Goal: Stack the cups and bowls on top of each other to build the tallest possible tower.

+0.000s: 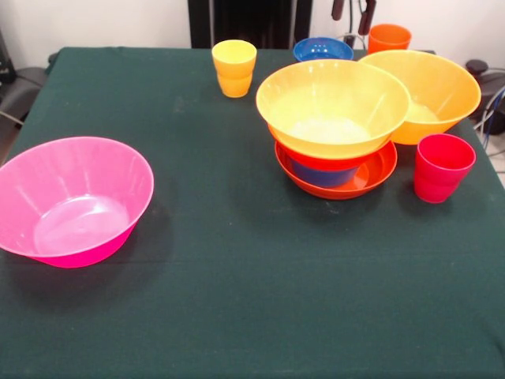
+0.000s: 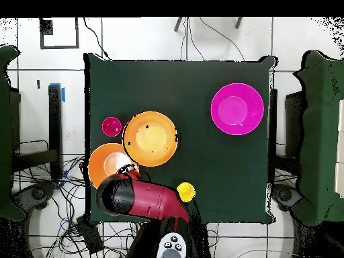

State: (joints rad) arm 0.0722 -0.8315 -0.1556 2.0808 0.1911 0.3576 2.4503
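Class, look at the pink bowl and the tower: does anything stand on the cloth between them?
Nothing visible does. Bare green cloth lies between the pink bowl and the tower; the yellow cup stands farther back, off that path.

And there's the Sawyer arm (image 2: 144,200) in the overhead view: a fat link in deep crimson red, glossy along its length, its shell smooth and rounded like a capsule. At one end sits a bulbous black joint housing (image 2: 115,195), speckled and dark, ringed by a thin red rim. The red shell narrows toward the other end, where more black casing takes over. Below it, a pale grey oval panel (image 2: 172,246) shows small dark round buttons set in a cluster. Over in the front view, just dark slender parts (image 1: 366,16) with a touch of red peek in at the top edge.
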